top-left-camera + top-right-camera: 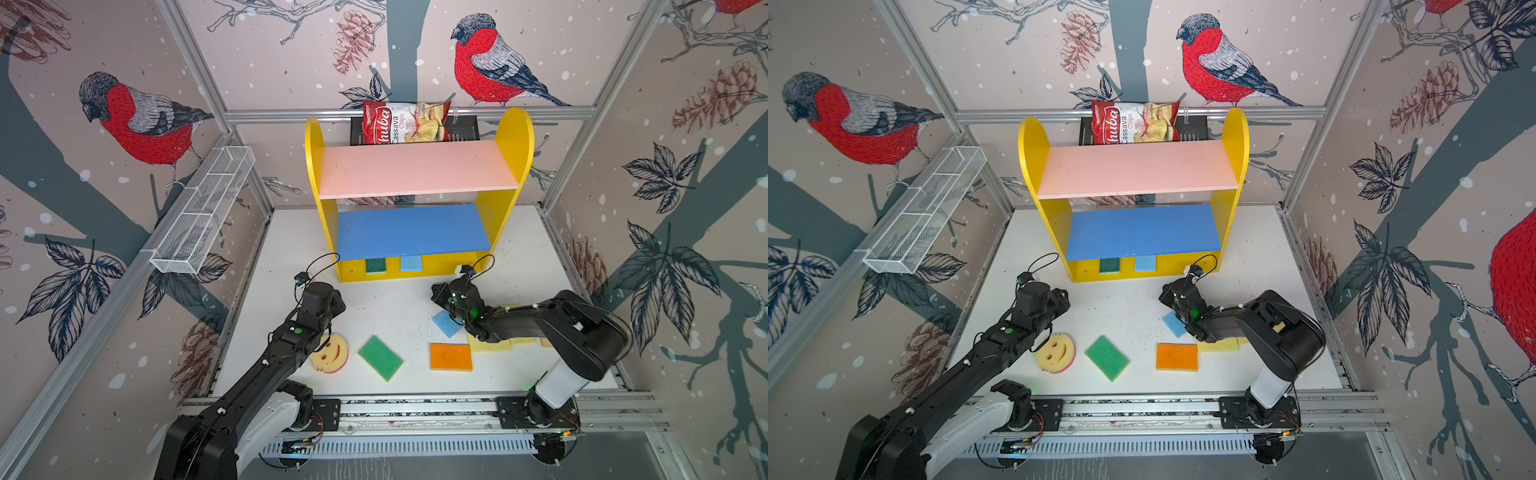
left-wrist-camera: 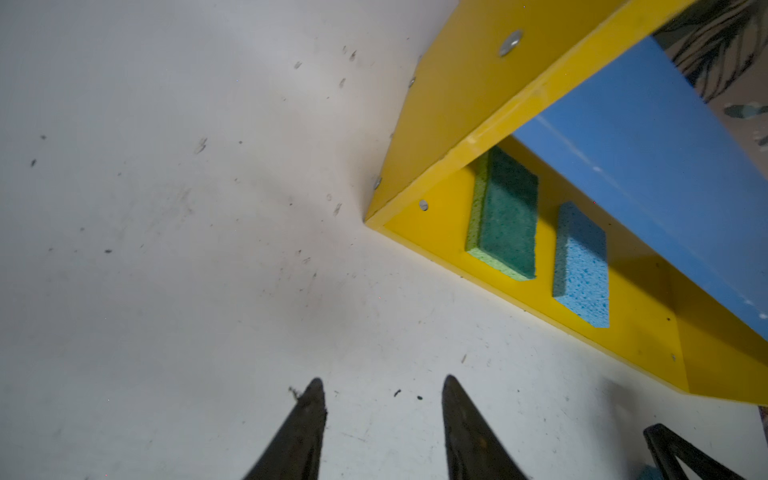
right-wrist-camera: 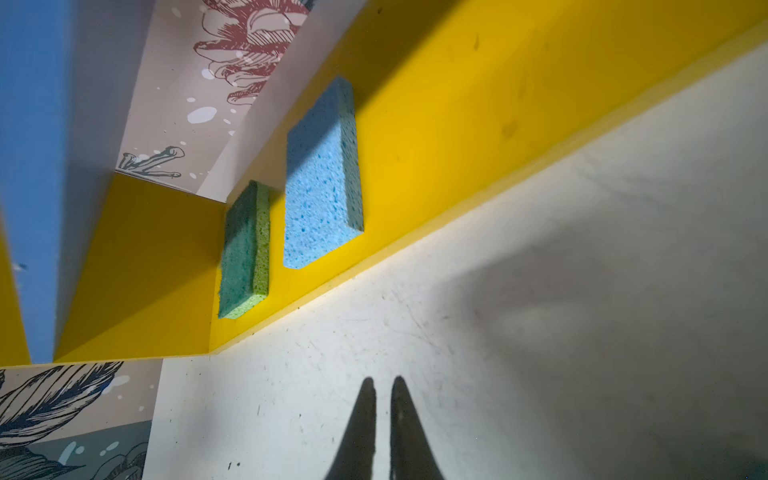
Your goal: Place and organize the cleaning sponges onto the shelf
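White tabletop (image 1: 395, 299) in a bird-papered cell, shelf (image 1: 415, 170) standing at 12 o'clock
On the shelf's yellow base the dark green sponge (image 1: 375, 266) and light blue sponge (image 1: 411, 263) lie side by side, apart; toward 6 o'clock the smiley sponge (image 1: 332, 353), green sponge (image 1: 380, 357), orange sponge (image 1: 451, 356), second blue sponge (image 1: 445, 325) and yellow sponge (image 1: 488, 345) lie loose on the table. Left gripper (image 2: 383, 380) hovers at the shelf's 8 o'clock, jaws parted and empty; right gripper (image 3: 383, 379) at its 4 o'clock, tips almost together, gripping nothing
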`<state>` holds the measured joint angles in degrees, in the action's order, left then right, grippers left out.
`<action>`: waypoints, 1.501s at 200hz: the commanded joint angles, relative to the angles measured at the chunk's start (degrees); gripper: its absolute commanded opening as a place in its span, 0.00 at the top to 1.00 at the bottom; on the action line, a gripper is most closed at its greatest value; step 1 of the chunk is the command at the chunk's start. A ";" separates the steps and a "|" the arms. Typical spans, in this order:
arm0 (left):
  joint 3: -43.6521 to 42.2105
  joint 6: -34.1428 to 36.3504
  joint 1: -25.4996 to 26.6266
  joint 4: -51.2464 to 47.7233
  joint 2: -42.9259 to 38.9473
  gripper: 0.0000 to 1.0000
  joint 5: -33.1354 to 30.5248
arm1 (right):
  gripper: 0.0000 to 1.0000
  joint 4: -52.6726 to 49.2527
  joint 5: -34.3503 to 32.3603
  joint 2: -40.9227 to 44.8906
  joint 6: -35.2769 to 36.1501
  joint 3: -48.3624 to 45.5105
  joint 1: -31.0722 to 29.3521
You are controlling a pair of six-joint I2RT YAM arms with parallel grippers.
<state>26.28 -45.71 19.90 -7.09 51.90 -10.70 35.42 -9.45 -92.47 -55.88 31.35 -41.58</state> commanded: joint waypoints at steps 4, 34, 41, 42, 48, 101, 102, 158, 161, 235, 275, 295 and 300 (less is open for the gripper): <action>1.50 4.36 -0.12 3.42 0.25 0.53 4.92 | 0.85 -13.35 -2.08 5.07 6.03 1.52 1.48; 2.36 4.84 0.43 5.04 3.55 0.54 9.06 | 0.74 -23.88 -0.91 10.05 4.52 0.13 3.00; 2.17 4.61 0.70 5.77 4.19 0.55 9.67 | 0.70 -24.73 -0.01 11.31 4.19 -1.10 3.12; 2.10 4.60 0.77 5.81 4.27 0.55 9.79 | 0.70 -24.89 0.06 11.50 4.10 -1.24 3.15; 1.88 4.48 1.12 6.51 4.64 0.55 10.14 | 0.68 -25.83 0.47 12.52 3.58 -2.19 3.17; 0.53 3.88 4.90 9.78 5.48 0.55 8.24 | 0.92 -11.63 6.73 20.22 3.19 -11.66 3.09; 0.57 3.92 4.89 9.80 5.53 0.55 8.24 | 0.92 -11.35 6.77 20.17 3.16 -11.62 3.09; 0.62 3.97 5.06 9.34 5.63 0.55 8.41 | 0.97 -5.14 10.29 6.34 2.00 -0.72 2.12; 0.55 3.89 5.10 9.29 5.54 0.55 8.41 | 0.97 -4.44 10.80 5.27 1.53 -0.22 2.12; -1.96 3.87 5.12 8.75 3.65 0.55 8.10 | 0.97 14.95 13.43 -15.10 -10.64 4.24 2.45; -2.82 3.78 5.15 9.28 3.37 0.55 8.14 | 0.97 21.11 13.10 -23.35 -14.51 6.65 3.17; -2.64 4.05 5.19 8.67 3.30 0.55 7.73 | 0.97 21.14 12.73 -26.33 -15.67 9.13 3.17; -2.77 3.98 5.15 8.70 3.30 0.55 7.69 | 0.97 21.38 12.43 -26.88 -16.02 9.53 3.16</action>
<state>23.64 -42.06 25.02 0.60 55.42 -2.63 57.95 4.05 -116.22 -69.36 39.20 -38.46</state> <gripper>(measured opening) 0.448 0.048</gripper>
